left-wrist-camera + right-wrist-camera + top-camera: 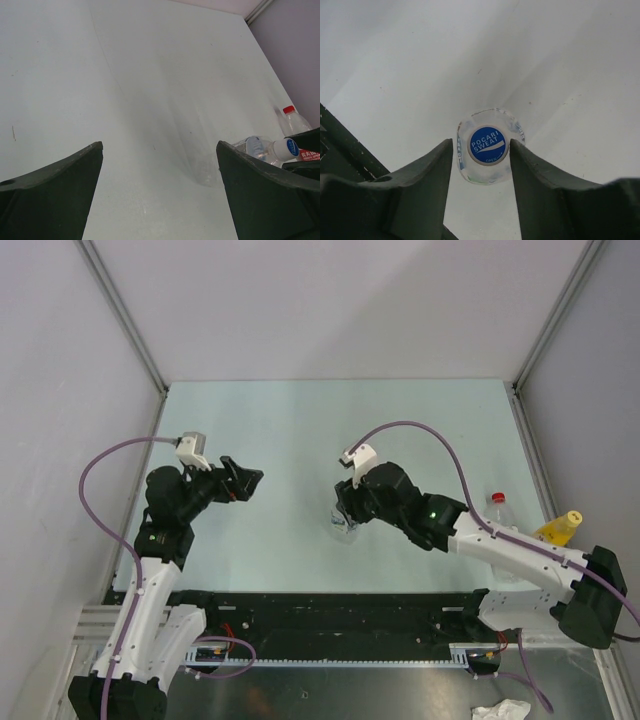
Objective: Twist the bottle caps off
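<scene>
A clear bottle with a blue-green label (343,524) stands upright mid-table. Its white cap (488,145) has a blue printed top. My right gripper (481,146) hangs over it, open, with one jaw on each side of the cap; the right jaw is almost touching it. In the top view the right gripper (350,502) hides most of this bottle. The red-capped bottle (497,502) lies on its side at the right, and the bottle of orange-yellow liquid with a yellow cap (566,523) stands there. My left gripper (245,480) is open and empty, off to the left (159,146).
The left wrist view shows the white-capped bottle (280,150) and the red-capped bottle (292,119) at its right edge. Grey walls and metal rails close in the table on three sides. A crumpled white cloth (503,710) lies below the front rail.
</scene>
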